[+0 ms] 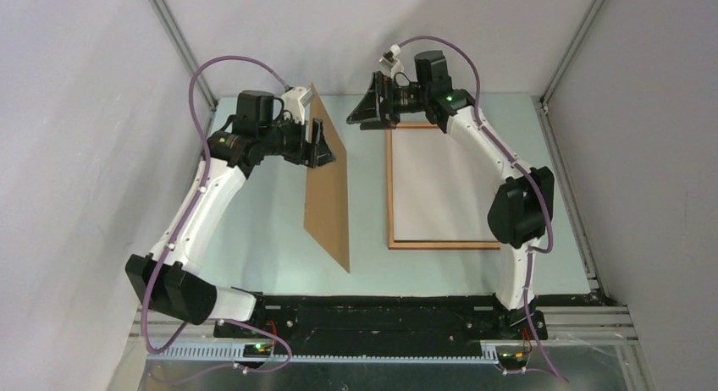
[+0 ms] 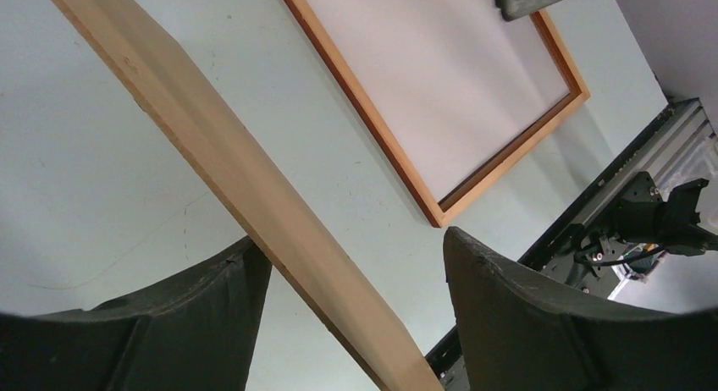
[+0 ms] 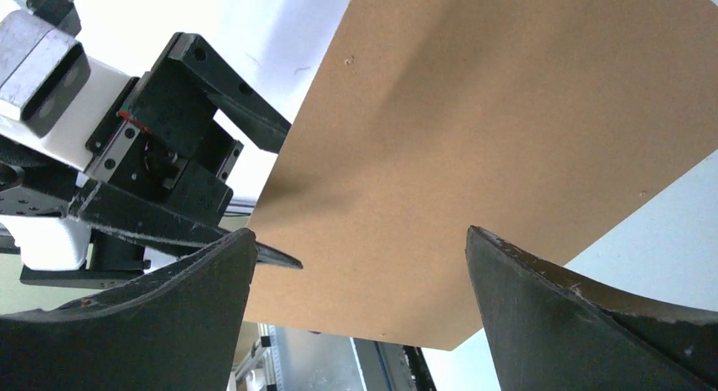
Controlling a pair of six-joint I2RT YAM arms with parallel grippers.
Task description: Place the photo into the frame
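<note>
Left gripper (image 1: pixel 322 147) has its jaws spread around the top edge of a brown backing board (image 1: pixel 328 196). In its wrist view the board leans on one finger (image 2: pixel 195 323), with bare table (image 1: pixel 262 239) showing before the other, so this looks like a loose prop rather than a clamp. To that gripper's right, the right gripper (image 1: pixel 366 107) hangs wide open and empty. Just below it, on its near side, the frame (image 1: pixel 440 245) lies flat. The photo (image 1: pixel 440 184) sits inside the frame, white back up, seemingly seated already. As a thin print it is probably light, floppy and easily creased or smudged. If it needs nudging, press at a bare border near a corner rather than pinching. The board looks stiff and light; it should be held at mid-edge, since it could swing or slip while held this loosely.
</note>
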